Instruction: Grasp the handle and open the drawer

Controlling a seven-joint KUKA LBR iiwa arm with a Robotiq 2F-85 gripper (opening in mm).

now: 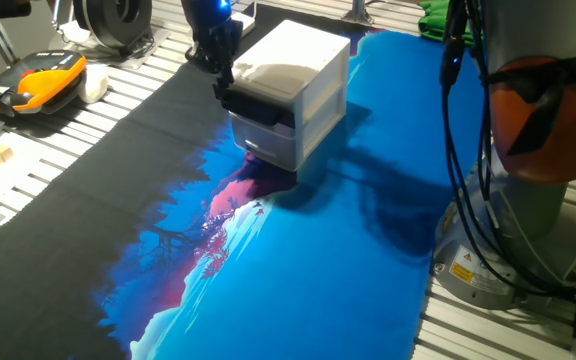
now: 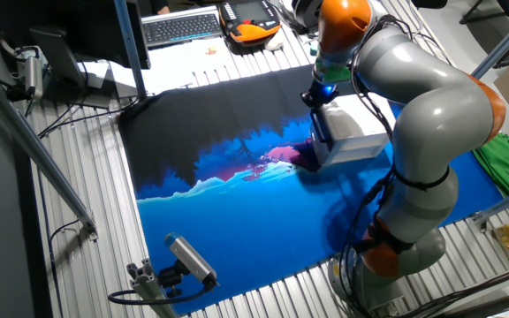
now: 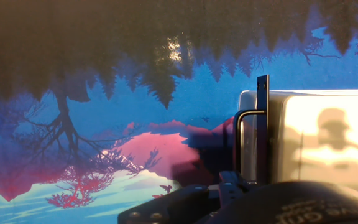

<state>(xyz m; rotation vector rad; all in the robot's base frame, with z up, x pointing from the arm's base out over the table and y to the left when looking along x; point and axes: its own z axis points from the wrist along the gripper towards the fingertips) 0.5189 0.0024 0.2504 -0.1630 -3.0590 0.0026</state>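
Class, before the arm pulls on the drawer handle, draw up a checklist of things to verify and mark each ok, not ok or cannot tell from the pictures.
1. Gripper at the handle of the top drawer: ok.
2. Fingers closed on the handle: cannot tell; grip not clear in any view.
3. Drawer not yet opened: ok.
4. Mat in front of the cabinet free of obstacles: ok.
5. Handle bar visible in hand view: ok.

In the hand view the tool's [image 3: 247, 186] fingertips show at the bottom edge, but their grip cannot be judged. The drawer [image 3: 316, 140] runs off the right edge. In the other fixed view the arm [image 2: 414, 97] covers little of the cabinet [image 2: 360, 141]; the handle [image 1: 258, 106] there is too small to tell.
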